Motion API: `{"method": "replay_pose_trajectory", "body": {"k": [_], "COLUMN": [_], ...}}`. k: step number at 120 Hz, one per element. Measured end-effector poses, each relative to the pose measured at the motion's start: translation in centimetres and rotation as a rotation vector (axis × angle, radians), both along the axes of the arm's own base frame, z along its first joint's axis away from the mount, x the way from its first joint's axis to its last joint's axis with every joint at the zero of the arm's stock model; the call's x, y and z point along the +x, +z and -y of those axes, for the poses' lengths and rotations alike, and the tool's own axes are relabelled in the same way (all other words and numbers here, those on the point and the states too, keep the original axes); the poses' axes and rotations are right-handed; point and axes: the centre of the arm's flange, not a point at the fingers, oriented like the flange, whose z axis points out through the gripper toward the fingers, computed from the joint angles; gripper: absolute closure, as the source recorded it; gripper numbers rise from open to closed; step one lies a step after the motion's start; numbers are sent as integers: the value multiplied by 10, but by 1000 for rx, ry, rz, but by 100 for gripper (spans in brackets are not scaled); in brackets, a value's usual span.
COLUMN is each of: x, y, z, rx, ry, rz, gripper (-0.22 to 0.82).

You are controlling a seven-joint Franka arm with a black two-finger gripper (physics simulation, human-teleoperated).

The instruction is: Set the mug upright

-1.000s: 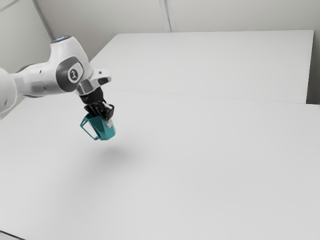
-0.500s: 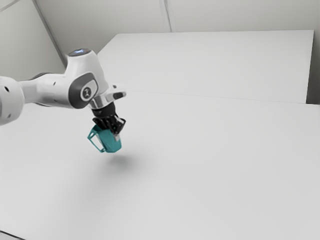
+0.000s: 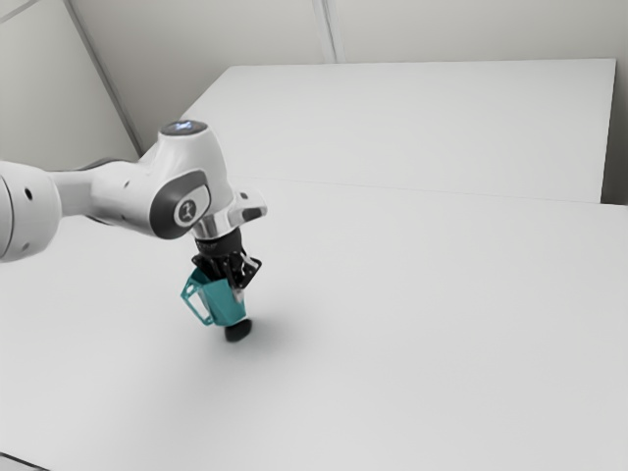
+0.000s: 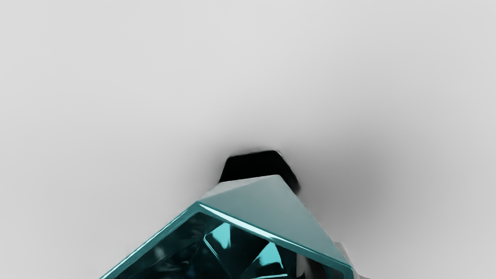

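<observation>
mug (image 4: 271, 205), glossy inside (image 4: 221, 236) in wrist view

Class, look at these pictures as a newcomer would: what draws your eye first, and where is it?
The teal mug stands out first, a patch of strong colour held by the black gripper, its handle toward the exterior view's left. Next comes the bulky white arm, reaching in from that side over the pale table. Just below the mug, a small, very dark patch also catches the eye.
</observation>
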Motion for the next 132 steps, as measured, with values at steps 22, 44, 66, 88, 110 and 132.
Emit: {"method": "replay_pose_trajectory", "body": {"k": [22, 44, 66, 88, 110, 132], "x": [-7, -6, -5, -3, -2, -1], "y": [-13, -23, -36, -44, -42, -29], "z": [0, 3, 8, 9, 8, 15], "rx": [16, 21, 27, 27, 22, 19], "ry": [45, 76, 97, 123, 147, 148], "rz": [-9, -9, -17, -14, -1, 30], "gripper": [78, 78, 78, 78, 66, 52]}}
